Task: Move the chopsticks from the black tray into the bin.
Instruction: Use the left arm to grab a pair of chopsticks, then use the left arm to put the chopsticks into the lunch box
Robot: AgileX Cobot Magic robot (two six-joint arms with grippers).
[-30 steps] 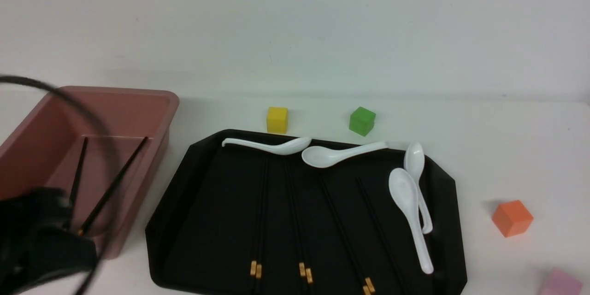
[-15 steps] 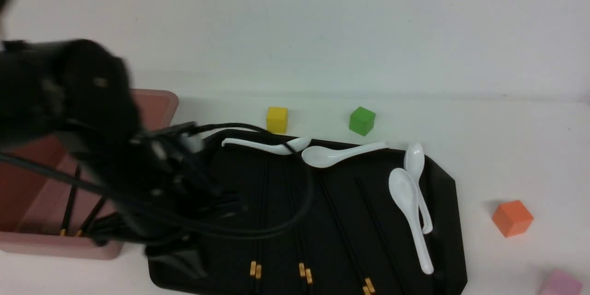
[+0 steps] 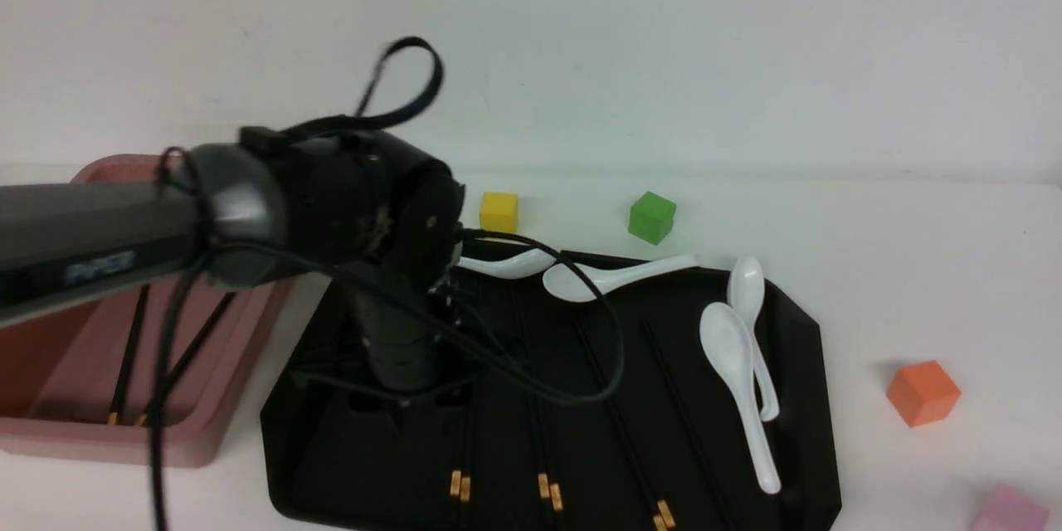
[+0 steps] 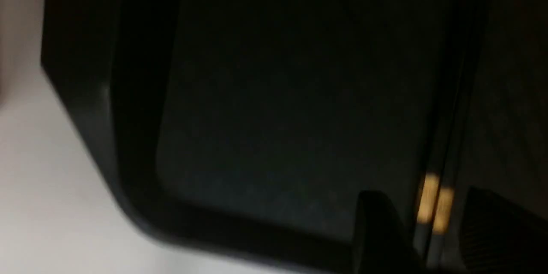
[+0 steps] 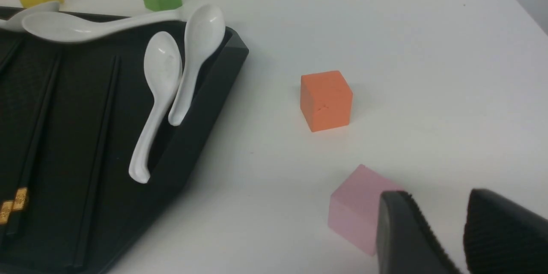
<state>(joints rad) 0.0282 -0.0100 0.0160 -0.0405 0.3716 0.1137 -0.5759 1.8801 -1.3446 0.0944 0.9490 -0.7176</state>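
The black tray [image 3: 801,332] lies in the middle of the table and holds several black chopsticks in pairs, their gold bands [image 3: 460,485] toward me. My left gripper [image 3: 411,406] points down over the tray's left part. In the left wrist view it [image 4: 428,199] is open, its jaws standing on either side of one chopstick pair [image 4: 445,209], not closed on it. The pink bin [image 3: 207,423] at the left holds two chopsticks [image 3: 124,365]. My right gripper [image 5: 436,199] is open and empty above the table, right of the tray [image 5: 205,107].
Several white spoons [image 3: 734,365] lie along the tray's far and right sides. A yellow cube [image 3: 499,214] and a green cube [image 3: 651,217] stand behind the tray. An orange cube [image 3: 921,392] and a pink cube [image 5: 359,205] are on the right, the pink one beside my right gripper.
My left arm has swung from beside the bin to above the tray's left part and now straddles a chopstick pair. Two chopsticks stay in the bin.
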